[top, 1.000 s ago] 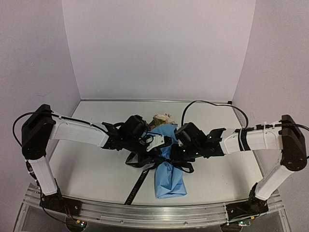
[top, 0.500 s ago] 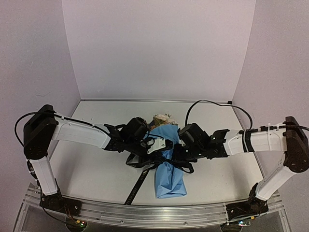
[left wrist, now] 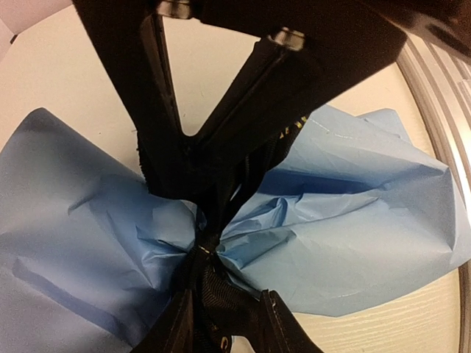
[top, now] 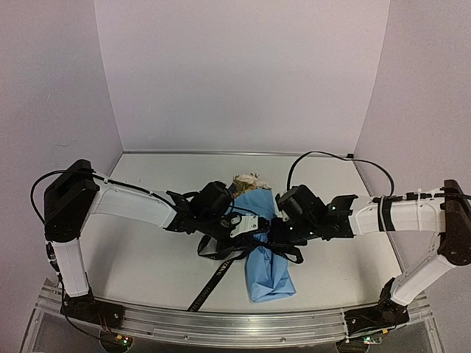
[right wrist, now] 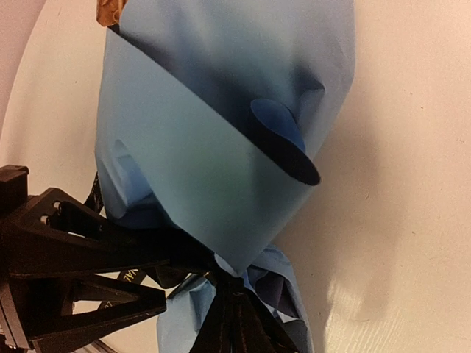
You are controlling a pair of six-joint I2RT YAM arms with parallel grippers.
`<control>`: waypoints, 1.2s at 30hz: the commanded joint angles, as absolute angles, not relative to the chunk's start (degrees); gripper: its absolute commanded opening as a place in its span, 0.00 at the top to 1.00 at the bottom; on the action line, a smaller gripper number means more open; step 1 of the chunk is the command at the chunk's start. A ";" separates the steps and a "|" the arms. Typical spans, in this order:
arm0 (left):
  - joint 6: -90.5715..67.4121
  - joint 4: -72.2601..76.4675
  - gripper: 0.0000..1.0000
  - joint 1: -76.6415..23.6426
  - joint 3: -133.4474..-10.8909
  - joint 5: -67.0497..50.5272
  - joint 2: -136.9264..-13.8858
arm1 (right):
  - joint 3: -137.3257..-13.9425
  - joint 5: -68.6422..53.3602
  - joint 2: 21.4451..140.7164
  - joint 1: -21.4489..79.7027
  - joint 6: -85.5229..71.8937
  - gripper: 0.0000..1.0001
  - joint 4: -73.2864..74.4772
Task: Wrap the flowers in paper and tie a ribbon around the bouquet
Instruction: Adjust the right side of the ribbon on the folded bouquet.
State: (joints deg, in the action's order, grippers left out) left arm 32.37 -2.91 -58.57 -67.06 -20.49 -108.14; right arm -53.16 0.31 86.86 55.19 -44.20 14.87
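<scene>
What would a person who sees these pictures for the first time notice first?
The light blue bouquet lies at the middle of the table, cream blooms showing at its far end. The left hand and the right hand meet at its pinched waist, over a tangle of black ribbon.

White link shells sit between black joint housings on the left arm point(top: 132, 206) and right arm point(top: 405, 215); thin black cable point(top: 324, 154) trails off each; the left hand point(left wrist: 191, 176) and right hand point(right wrist: 229, 309) are black.
</scene>
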 commanded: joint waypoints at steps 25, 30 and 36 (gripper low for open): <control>28.30 -0.25 0.75 -56.95 -66.56 -11.06 -108.46 | -48.01 2.88 77.02 53.05 -40.61 1.00 18.70; 28.21 -0.25 0.75 -56.99 -65.89 -10.92 -108.25 | -47.67 2.73 76.44 51.66 -39.11 1.00 20.84; 28.26 1.21 0.74 -56.87 -65.52 -10.53 -107.90 | -45.84 3.38 75.17 50.13 -38.18 1.00 21.70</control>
State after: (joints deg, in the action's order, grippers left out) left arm 28.58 0.57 -57.76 -66.57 -12.98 -110.63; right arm -47.07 1.05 77.85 51.31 -39.90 18.58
